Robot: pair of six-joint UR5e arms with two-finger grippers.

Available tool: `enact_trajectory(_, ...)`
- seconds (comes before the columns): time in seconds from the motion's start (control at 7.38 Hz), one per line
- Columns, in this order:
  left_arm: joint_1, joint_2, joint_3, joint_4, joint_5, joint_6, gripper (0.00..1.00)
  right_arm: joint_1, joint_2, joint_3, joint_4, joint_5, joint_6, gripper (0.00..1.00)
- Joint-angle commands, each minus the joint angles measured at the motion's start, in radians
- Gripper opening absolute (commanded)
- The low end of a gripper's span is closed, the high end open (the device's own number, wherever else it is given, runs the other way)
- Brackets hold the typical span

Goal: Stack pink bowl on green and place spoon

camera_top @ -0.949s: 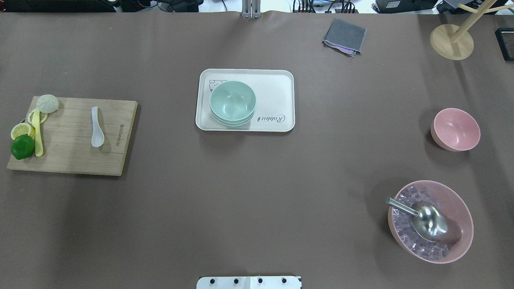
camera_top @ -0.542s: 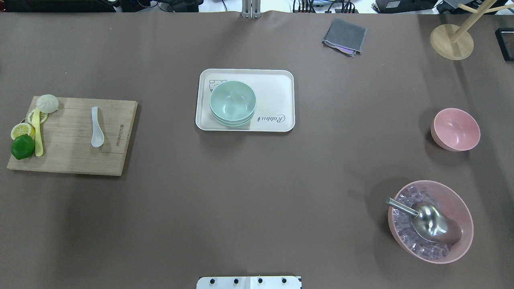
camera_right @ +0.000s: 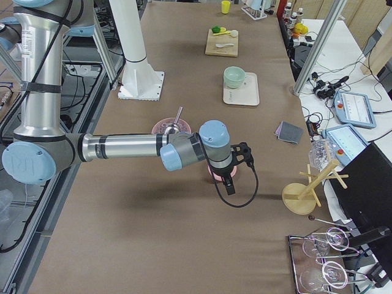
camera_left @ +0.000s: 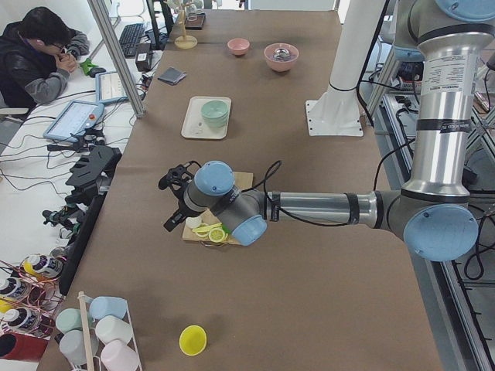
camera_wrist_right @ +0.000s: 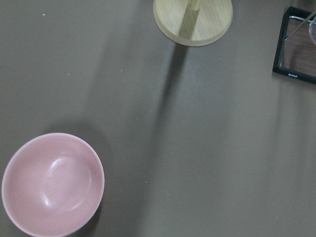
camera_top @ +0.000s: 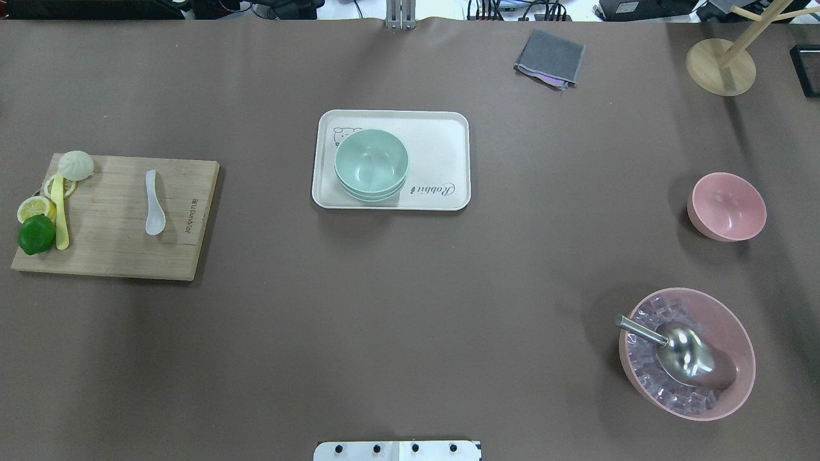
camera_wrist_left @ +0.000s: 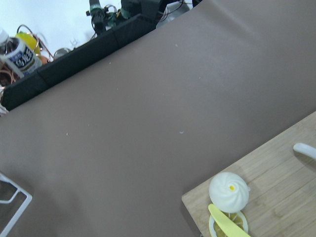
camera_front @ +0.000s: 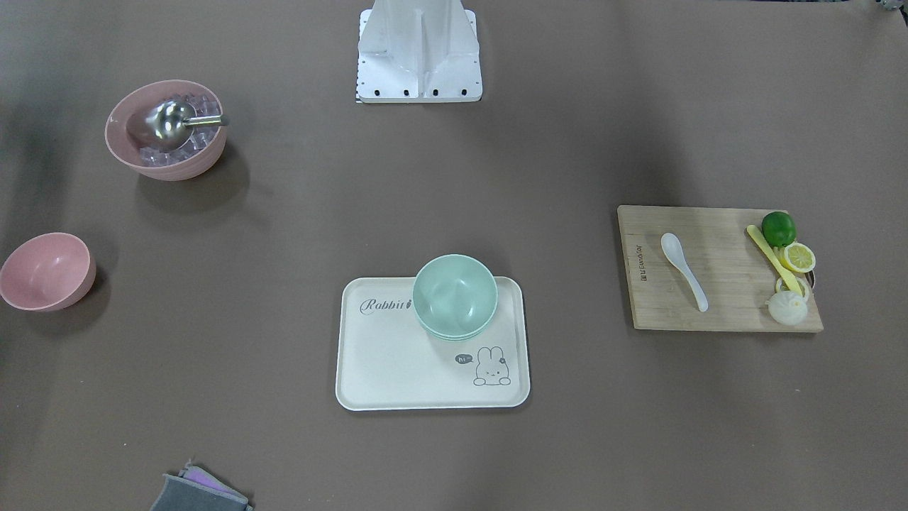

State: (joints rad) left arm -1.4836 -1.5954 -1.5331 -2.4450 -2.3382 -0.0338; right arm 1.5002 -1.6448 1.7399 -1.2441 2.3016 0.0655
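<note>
The small empty pink bowl (camera_top: 728, 206) sits at 3 o'clock from the stacked mint-green bowls (camera_top: 371, 163) on the cream tray (camera_top: 442, 134), beneath the nearer right gripper (camera_right: 228, 182), whose fingers are wide open.

Empty pink bowl (camera_top: 727, 206) upright at far right, green bowls (camera_top: 371, 163) stacked on tray (camera_top: 442, 141), white spoon (camera_top: 154, 202) flat on board (camera_top: 115, 256).

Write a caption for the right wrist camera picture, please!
Empty pink bowl on brown table, round wooden stand base nearby.
</note>
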Motion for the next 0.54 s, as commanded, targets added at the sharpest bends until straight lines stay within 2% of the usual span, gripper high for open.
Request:
enact_trajectory(0.0, 0.0, -0.024, 0.02, -0.032, 0.008, 0.005, 0.98, 0.0, 0.014, -0.002, 0.024, -0.001, 0.045, 1.0)
enact_trajectory(0.27, 0.003, -0.057, 0.069, -0.046, 0.005, -0.001, 0.98, 0.0, -0.018, -0.01, 0.1, -0.001, 0.047, 1.0)
enact_trajectory(0.41, 0.003, -0.076, 0.086, -0.046, 0.005, -0.003, 0.94, 0.0, -0.02, -0.01, 0.1, -0.001, 0.047, 1.0)
